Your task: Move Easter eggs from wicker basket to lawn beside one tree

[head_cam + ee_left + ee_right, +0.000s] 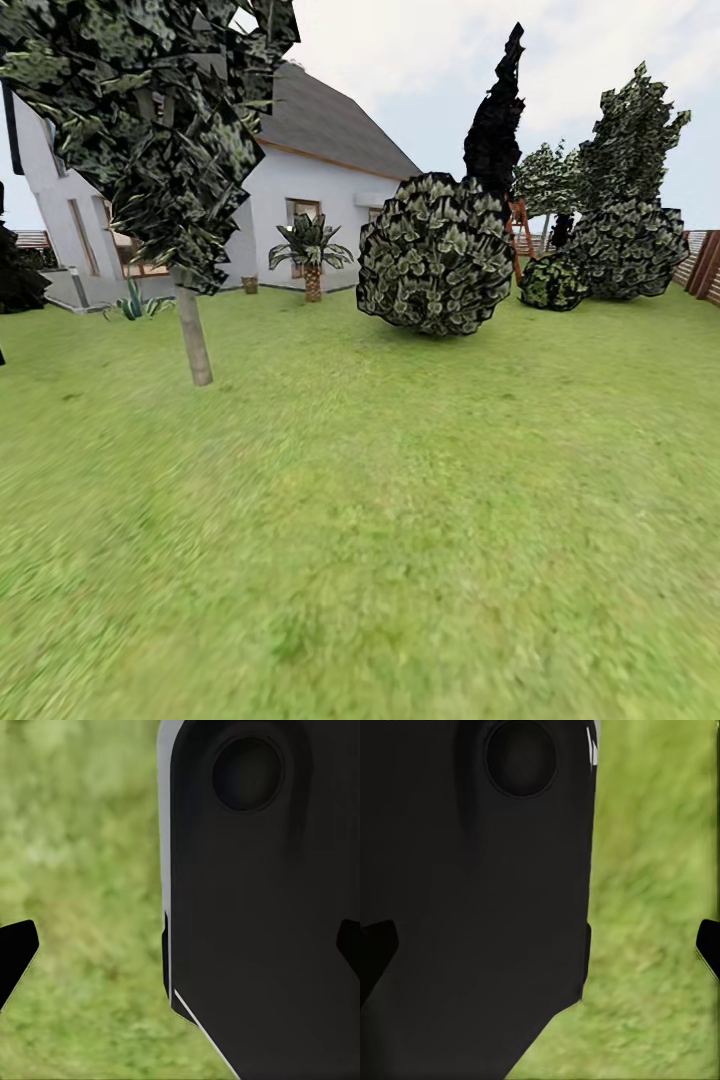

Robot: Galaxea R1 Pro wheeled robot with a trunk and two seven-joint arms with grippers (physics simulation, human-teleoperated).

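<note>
While rolling over lawn (400, 520) with both grippers spread wide and holding nothing, could miss basket; no eggs near fingers (16, 952).

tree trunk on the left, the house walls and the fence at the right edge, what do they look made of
The tree trunk reads as smooth pale grey-brown bark, matte, with hardly any grain showing. The house walls look like plain white render or plaster, flat and dull, though that is only a guess from the even colour. The fence seems wooden: reddish-brown boards with visible gaps between them.
</note>
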